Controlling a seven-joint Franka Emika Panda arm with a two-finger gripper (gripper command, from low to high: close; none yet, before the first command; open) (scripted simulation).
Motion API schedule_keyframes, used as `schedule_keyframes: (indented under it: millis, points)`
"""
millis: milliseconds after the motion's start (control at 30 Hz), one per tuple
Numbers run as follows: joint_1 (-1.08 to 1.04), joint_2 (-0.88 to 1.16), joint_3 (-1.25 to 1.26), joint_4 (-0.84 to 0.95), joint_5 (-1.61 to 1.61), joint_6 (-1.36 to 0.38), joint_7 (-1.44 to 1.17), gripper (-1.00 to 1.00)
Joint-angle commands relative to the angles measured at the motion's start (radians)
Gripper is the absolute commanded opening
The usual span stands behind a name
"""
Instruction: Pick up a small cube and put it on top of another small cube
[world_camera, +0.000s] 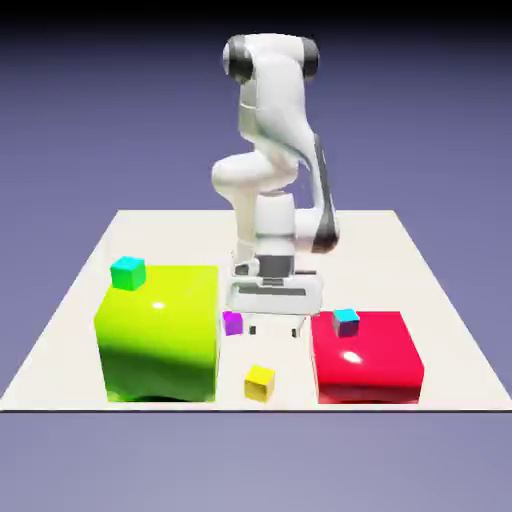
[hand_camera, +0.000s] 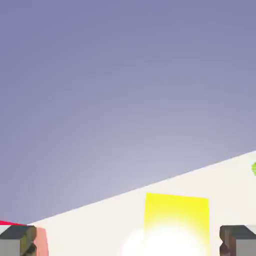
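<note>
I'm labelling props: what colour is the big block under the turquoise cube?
Lime green, best in the exterior view.

Glossy and smooth as polished plastic on the big green block (world_camera: 160, 335), bright highlight gleaming there, and just as shiny on the big red one (world_camera: 368, 360)! Smooth, satiny white on the arm's shell (world_camera: 280, 95), with darker, plastic-looking caps (world_camera: 238, 58) at the joints. Flat and matt across the pale tabletop (world_camera: 400, 270), but glaring white on the smooth yellow cube (hand_camera: 176, 215)!

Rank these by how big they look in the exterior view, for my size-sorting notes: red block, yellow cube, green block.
1. Green block
2. Red block
3. Yellow cube
</note>
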Motion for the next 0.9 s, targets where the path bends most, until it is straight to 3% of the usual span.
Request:
schedule_keyframes:
  millis: [0,133,433,467,767,867]
  points:
    - [0.028,0.036,-0.019,0.007,0.02,0.012,0.008,0.0]
    - [0.106,0.14,-0.074,0.026,0.079,0.045,0.029,0.0]
    - [-0.197,0.347,0.173,0.142,-0.068,0.173,0.13,0.0]
    - [-0.197,0.347,0.173,0.142,-0.068,0.173,0.13,-1.0]
    - [0.093,0.149,-0.063,0.031,0.072,0.05,0.034,-1.0]
    - [0.106,0.113,-0.063,0.072,0.007,-0.039,0.008,-1.0]
